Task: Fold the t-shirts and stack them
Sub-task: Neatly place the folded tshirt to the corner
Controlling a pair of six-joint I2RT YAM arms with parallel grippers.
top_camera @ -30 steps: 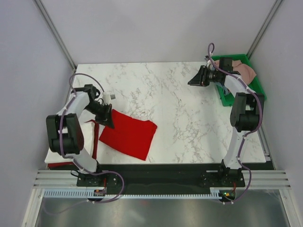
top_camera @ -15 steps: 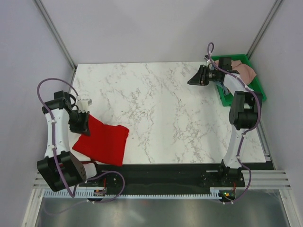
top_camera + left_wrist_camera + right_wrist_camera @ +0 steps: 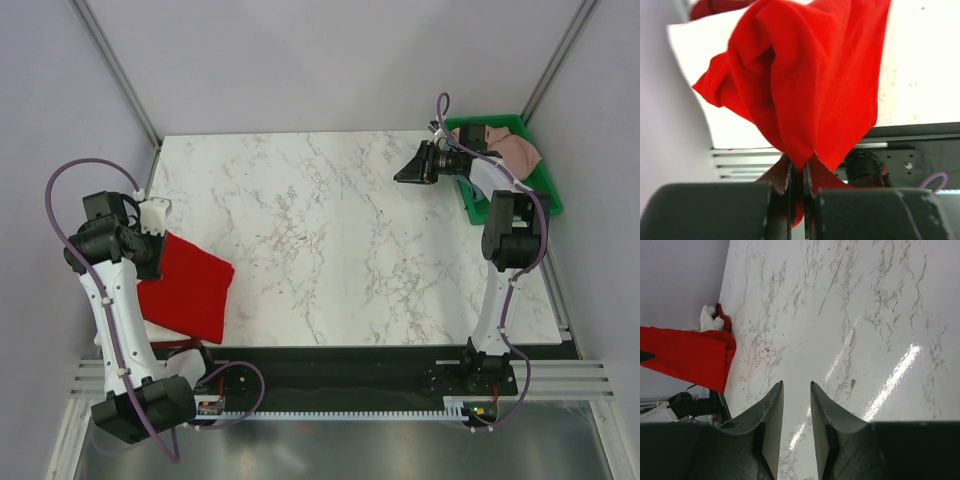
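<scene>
**A:** What sits around the work?

**B:** One marble bench (image 3: 330, 230). One green tray (image 3: 543, 188) stands at its 2 o'clock corner, with one pale pink t-shirt (image 3: 520, 150) bunched inside it.

**A:** How many shirts are in sight?

**B:** At least four: the pink one, one red t-shirt (image 3: 190, 285), and a folded white one stacked on a dark red one. There are two arms and two hands.

**A:** Where is the red one?

**B:** By the bench's 8 o'clock edge. The left hand (image 3: 145, 255) is clamped on a gathered fold of it. In the left wrist view, the cloth bulges straight out from between the tight-pressed fingers. From above, the shirt spreads from that hand toward 4 o'clock. The left arm (image 3: 110, 300) crosses its 9 o'clock side and hides that edge. I cannot tell how much of the cloth rests on the bench.

**A:** And the other hand?

**B:** The right hand (image 3: 408, 172) hovers just beside the tray at 1 o'clock, pointing toward 9 o'clock. Its fingers stand narrowly apart with nothing between them, and bare marble shows through the gap. The red t-shirt is well apart from it, across the bench toward 8 o'clock.
</scene>
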